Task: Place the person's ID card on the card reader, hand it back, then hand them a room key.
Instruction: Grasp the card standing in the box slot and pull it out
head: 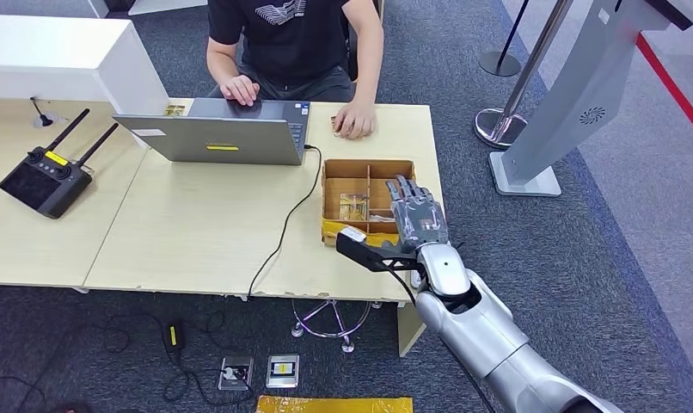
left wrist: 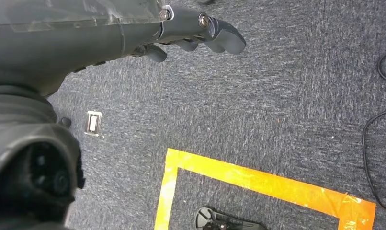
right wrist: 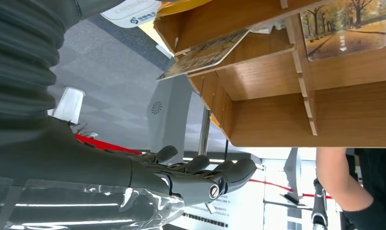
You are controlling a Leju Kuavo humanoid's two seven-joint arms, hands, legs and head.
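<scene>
- The robot's right hand [head: 418, 215] is hovering over the near right part of a divided wooden tray [head: 330, 191] on the desk [head: 197, 249]; its fingers are lying extended and slightly apart, holding nothing.
- In the right wrist view the same hand [right wrist: 200, 175] is showing its fingertips [right wrist: 241, 168] free of the tray's partitions [right wrist: 303, 72], with no contact visible.
- Cards are lying in the tray: one printed card [head: 353, 205] is sitting in a middle compartment, and in the wrist view a card with a tree-lined road picture [right wrist: 344, 26] is resting in one compartment while another card [right wrist: 203, 55] is leaning tilted over a partition edge. Whether any of these is the ID card or a room key, I cannot tell.
- The left hand [left wrist: 200, 33] is hanging above grey carpet [left wrist: 277, 96] marked with orange tape [left wrist: 258, 179]; its fingers are loosely curled and holding nothing.
- A person [head: 291, 43] is sitting at the far side of the desk, one hand on an open laptop [head: 218, 133], the other hand [head: 354, 120] resting on the desk just beyond the tray.
- A black remote controller [head: 46, 176] with two antennas is lying at the left of the desk, well apart from the tray.
</scene>
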